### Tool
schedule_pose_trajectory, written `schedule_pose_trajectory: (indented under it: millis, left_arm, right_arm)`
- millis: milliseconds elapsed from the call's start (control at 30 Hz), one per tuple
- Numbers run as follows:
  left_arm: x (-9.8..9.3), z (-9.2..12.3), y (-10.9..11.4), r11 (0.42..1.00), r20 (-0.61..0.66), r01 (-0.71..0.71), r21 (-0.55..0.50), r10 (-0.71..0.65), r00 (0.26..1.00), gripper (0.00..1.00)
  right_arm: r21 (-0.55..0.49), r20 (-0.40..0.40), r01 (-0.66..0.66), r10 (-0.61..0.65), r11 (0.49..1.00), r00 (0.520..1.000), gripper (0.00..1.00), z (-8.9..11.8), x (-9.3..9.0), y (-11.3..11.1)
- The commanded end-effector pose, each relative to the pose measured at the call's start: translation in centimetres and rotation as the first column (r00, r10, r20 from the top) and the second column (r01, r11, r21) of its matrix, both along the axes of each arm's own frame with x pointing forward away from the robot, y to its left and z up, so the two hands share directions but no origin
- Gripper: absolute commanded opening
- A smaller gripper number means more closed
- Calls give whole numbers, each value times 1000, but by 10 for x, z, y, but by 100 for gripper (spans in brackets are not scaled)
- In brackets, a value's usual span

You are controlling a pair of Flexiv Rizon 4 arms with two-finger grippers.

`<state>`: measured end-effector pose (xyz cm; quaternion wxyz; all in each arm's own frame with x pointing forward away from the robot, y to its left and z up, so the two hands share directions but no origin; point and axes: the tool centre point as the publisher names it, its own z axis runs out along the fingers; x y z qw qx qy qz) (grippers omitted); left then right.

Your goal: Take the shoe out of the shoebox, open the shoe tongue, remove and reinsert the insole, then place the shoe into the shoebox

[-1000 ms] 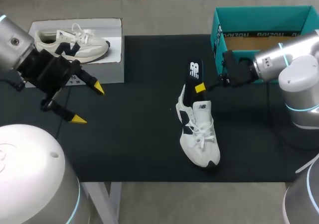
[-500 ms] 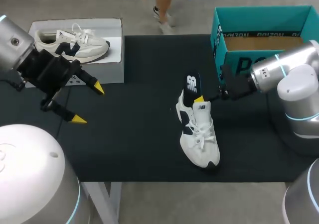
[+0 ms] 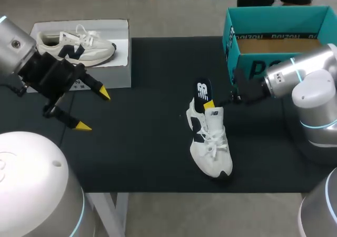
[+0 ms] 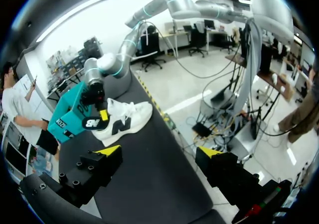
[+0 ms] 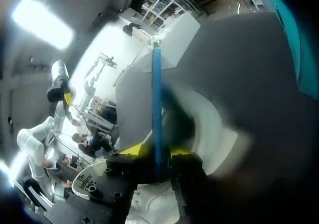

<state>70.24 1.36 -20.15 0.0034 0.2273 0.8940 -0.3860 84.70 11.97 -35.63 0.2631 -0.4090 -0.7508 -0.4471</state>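
The left gripper (image 3: 93, 109) hangs above the left end of the black mat (image 3: 147, 142) with its fingers wide apart and nothing between them, just beside a white box (image 3: 113, 71) carrying a second shoe (image 3: 76, 46). In the middle the white shoe (image 3: 211, 147) lies on the mat, toe toward the robot, with the dark insole (image 3: 202, 92) sticking up out of its heel opening. The right gripper (image 3: 210, 105) is clamped on the insole from both sides, and the teal shoebox (image 3: 274, 13) stands open at the far right corner

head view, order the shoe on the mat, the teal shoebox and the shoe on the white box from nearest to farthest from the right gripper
1. shoe on the mat, just below the right gripper
2. teal shoebox, back right
3. shoe on the white box, far back left
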Motion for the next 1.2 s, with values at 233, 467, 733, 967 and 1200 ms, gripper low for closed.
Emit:
schedule_pose_trajectory:
  millis: [233, 467, 733, 967, 1200]
  left_arm:
    - [0, 0, 0, 1000, 0, 1, 4, -1, 1000, 100]
    - [0, 0, 0, 1000, 0, 1, 4, -1, 1000, 100]
    - [0, 0, 0, 1000, 0, 1, 4, -1, 1000, 100]
    - [0, 0, 0, 1000, 0, 1, 4, -1, 1000, 100]
    - [0, 0, 0, 1000, 0, 1, 4, -1, 1000, 100]
  right_arm:
    - [-21, 35, 10, -9, 1000, 999, 27, 16, 22, -5]
    - [-27, 47, 15, -14, 1000, 999, 0, 16, 24, -7]
    - [-21, 4, 20, -20, 1000, 1000, 0, 1, 0, -10]
    - [-18, -33, 6, -7, 1000, 999, 0, -10, -22, -7]
    - [-20, -12, 25, -25, 999, 1000, 34, 0, -10, -10]
